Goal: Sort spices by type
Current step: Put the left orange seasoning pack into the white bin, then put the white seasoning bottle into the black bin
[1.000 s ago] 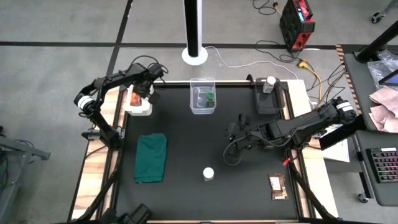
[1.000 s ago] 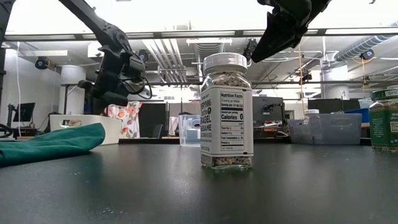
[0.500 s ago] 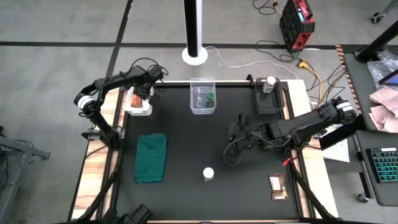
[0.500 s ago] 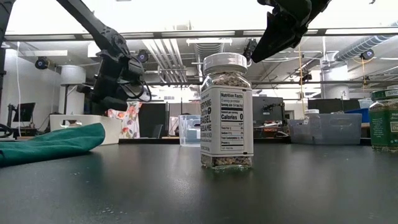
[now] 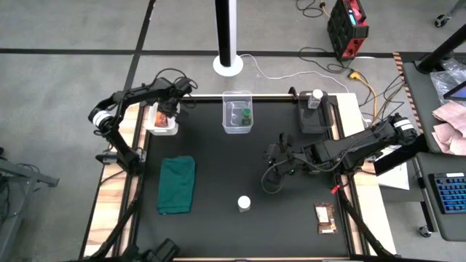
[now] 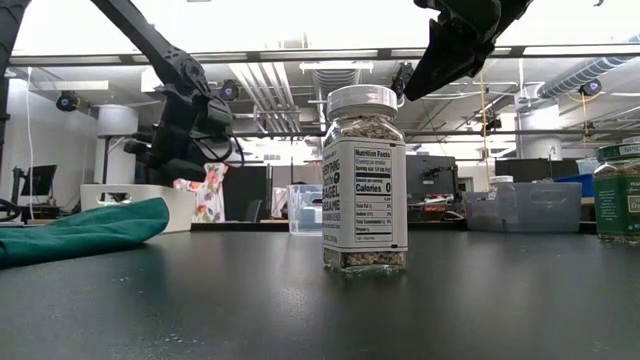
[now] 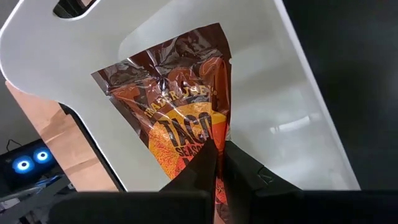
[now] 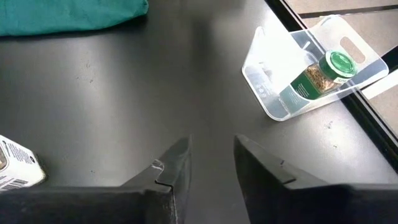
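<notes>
My left gripper is at the table's far left, above a white tray, shut on an orange-brown taco seasoning packet. My right gripper hovers open over the table's right half, touching nothing. A clear jar with a white lid stands on its base near the near edge. A second white-lidded jar stands in a dark tray. One green-lidded jar lies in the clear box; another shows at the low view's right edge. A second packet lies flat, near right. My left gripper pinches the packet between its two fingers at one edge, coming from above. The packet spreads out below the fingertips over the white tray. I cannot tell whether its far end touches the tray.
A dark green cloth lies bunched on the table's left half. The clear box sits at the far middle and the dark tray at the far right. A white post stands beyond the far edge.
My left gripper, still shut on the packet, has eased a little away from the table's left edge, and the packet has gone with it. The right arm has kept still.
</notes>
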